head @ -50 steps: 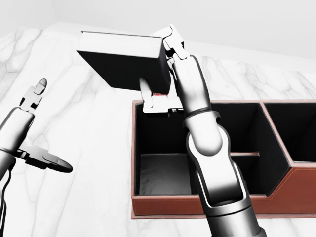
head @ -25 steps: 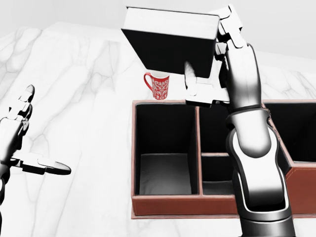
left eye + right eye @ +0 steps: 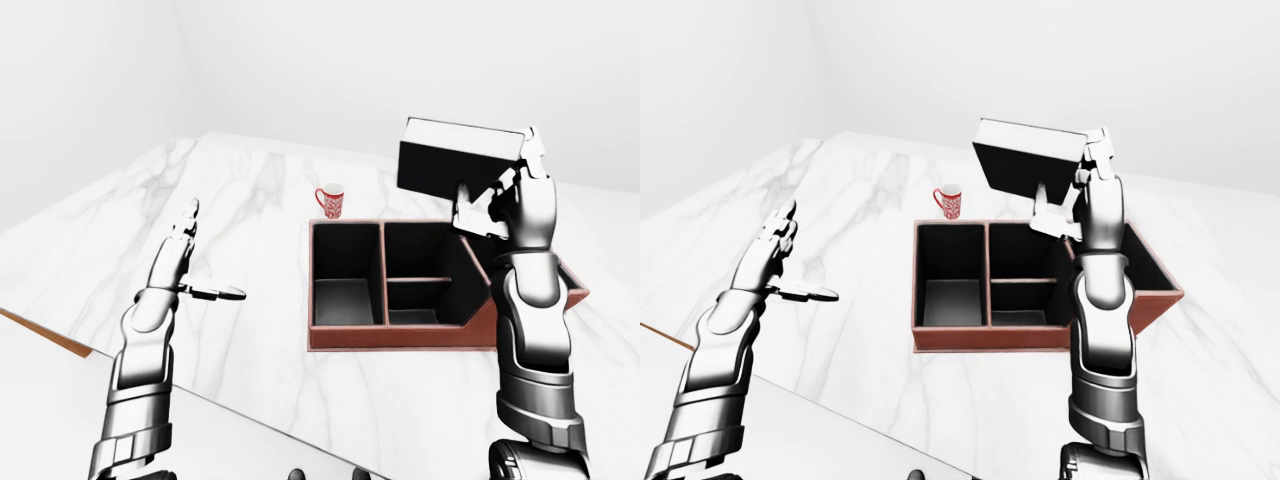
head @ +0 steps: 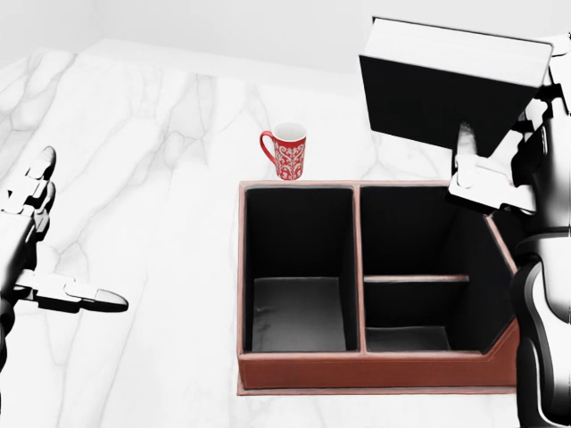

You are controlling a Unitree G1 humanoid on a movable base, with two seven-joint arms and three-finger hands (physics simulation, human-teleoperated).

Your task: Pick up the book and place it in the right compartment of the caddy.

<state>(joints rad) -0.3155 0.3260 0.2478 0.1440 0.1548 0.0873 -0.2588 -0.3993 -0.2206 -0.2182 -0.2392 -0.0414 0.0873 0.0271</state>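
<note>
My left hand (image 3: 185,262) idles open over the worktop (image 3: 240,190), out of the way. Mug (image 4: 285,152) sits just past the caddy (image 4: 357,370). Right hand (image 3: 505,200) grips the book (image 4: 451,85) high above the right compartment, clearing the walls.

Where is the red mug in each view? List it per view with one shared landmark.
Left-eye view: red mug, centre, above the caddy.
Head view: upper centre, above the caddy's top-left corner.
Right-eye view: left of centre, same spot.
Shared landmark: the caddy's top-left corner.
</note>
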